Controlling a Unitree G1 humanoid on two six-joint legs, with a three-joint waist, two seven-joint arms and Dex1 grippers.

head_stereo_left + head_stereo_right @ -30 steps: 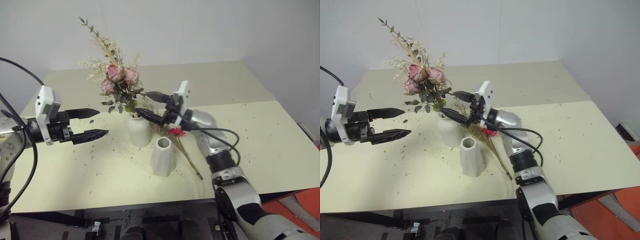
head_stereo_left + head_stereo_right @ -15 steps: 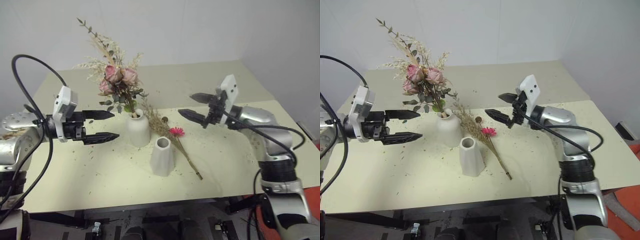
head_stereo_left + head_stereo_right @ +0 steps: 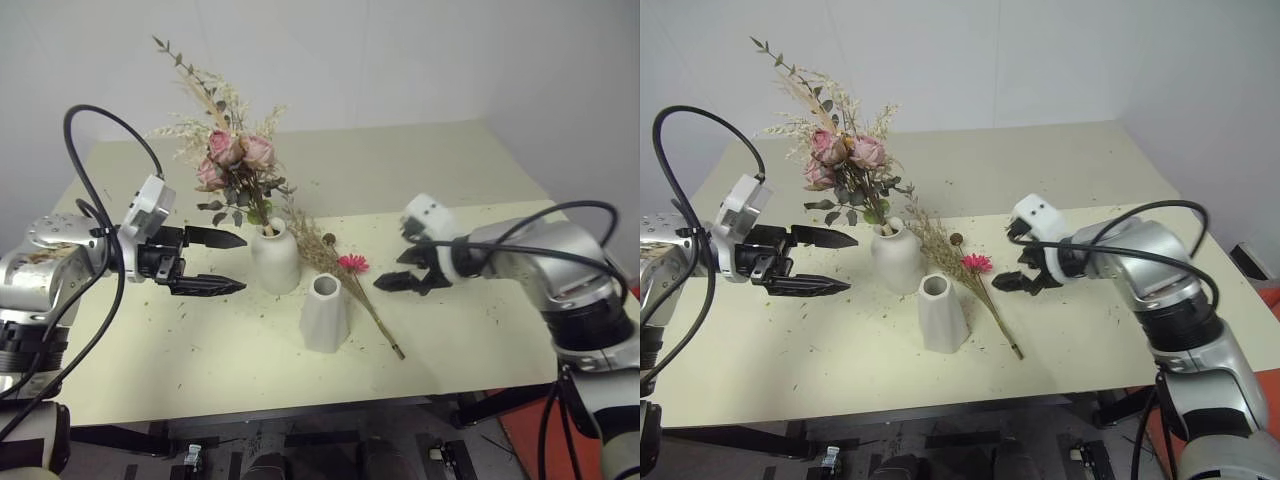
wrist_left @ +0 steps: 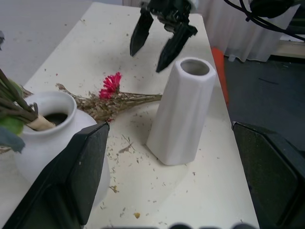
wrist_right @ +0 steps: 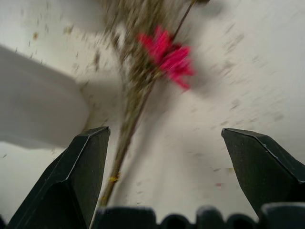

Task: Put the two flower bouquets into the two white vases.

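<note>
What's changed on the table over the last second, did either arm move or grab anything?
The right gripper, open and empty, pulled away from the rose bouquet, swung out to the right, then dropped to hover beside the dry grass bouquet, fingers tilted down. The left gripper edged closer to the round vase, open. Nothing was picked up. The roses stayed in the round vase, the cone vase is empty, and the grasses lie on the table.

A pale yellow-green table point(image 3: 480, 170) — strewn with dry crumbs — stands against plain white walls point(image 3: 400, 60).

The cream table point(image 3: 480, 170) bears two white vases point(image 3: 326, 313), dry grasses point(image 3: 345, 280), and scattered crumbs.
</note>
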